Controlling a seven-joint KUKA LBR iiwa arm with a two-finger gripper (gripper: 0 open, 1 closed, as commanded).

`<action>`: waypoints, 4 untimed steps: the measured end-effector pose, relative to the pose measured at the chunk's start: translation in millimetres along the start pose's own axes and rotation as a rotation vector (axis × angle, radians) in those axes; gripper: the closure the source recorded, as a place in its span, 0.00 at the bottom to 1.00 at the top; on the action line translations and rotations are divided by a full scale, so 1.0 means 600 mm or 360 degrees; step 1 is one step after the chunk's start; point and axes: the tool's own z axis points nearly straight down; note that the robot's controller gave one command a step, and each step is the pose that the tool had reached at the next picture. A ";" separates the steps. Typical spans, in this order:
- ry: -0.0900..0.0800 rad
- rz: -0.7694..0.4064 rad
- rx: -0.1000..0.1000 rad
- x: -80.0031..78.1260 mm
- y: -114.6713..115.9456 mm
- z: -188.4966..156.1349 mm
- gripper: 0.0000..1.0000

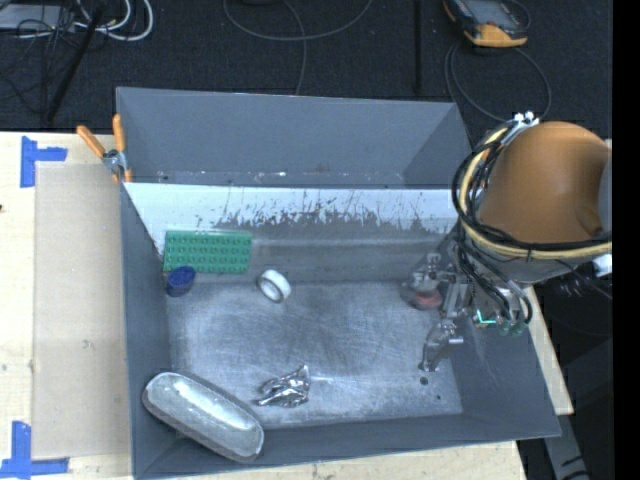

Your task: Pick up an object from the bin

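Currently I see the arm (520, 268) reaching in from the right, its orange wrist cover (545, 183) and looped cables hanging over the right wall of the bin (300, 128). The gripper (434, 356) points down and slightly leftward, low over bare floor by the right side. I cannot tell whether the claw is apart or together; it blends into the wrist hardware above it.

Nearest to it is a small reddish-grey thing (424, 290), just behind it toward the back wall, partly screened by the wrist, so its shape is hard to make out. Well apart to the left lie a white ring (274, 286), a crumpled silver scrap (284, 388), a clear oblong case (203, 415), a green studded plate (208, 252) and a blue cap (180, 281).
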 end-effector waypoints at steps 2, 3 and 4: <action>-0.0016 -0.0114 0.0000 0.026 0.200 0.272 0.00; -0.0011 -0.0115 0.0000 0.026 0.200 0.267 1.00; -0.0028 -0.0175 0.0000 0.010 0.212 0.013 1.00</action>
